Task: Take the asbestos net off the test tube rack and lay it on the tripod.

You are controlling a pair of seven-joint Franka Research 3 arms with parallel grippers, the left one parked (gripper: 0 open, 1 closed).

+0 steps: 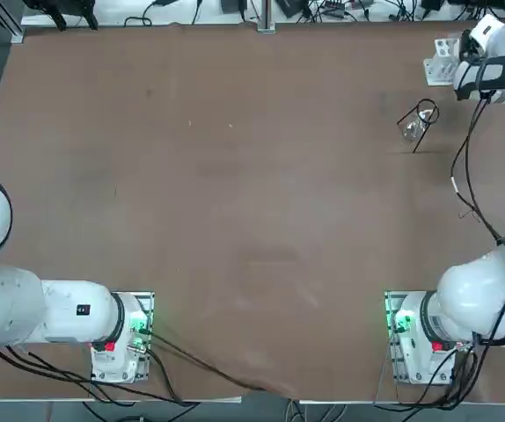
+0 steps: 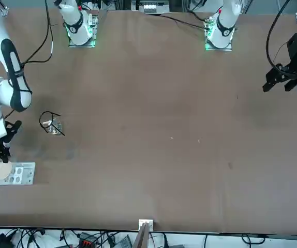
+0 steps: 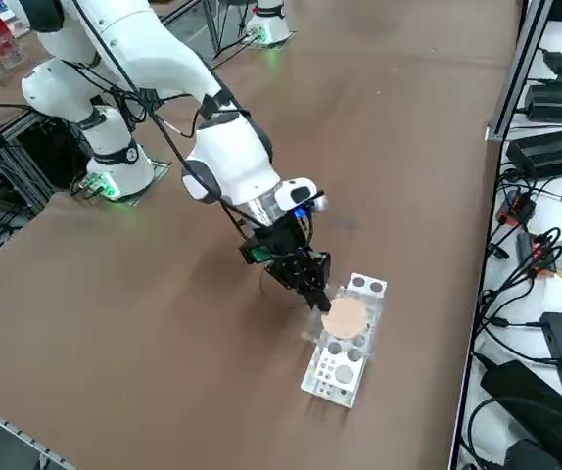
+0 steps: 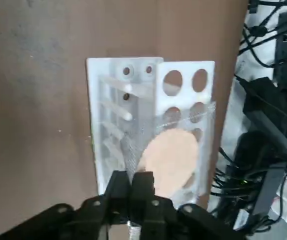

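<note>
My right end effector (image 4: 130, 186) is pinched nearly closed on the edge of the asbestos net (image 4: 169, 156), which lies on the test tube rack (image 4: 133, 90), probably because an edge grip allows lifting. The tripod (image 1: 418, 120) stands nearby on the desk (image 1: 235, 193).

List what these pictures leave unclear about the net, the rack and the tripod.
- Asbestos net: its mesh edges are too faint to trace in the right side and front views; only the beige patch shows.
- Test tube rack: top view, partly covered by the right arm's wrist.
- Tripod: right side view, almost wholly behind the right gripper.
</note>
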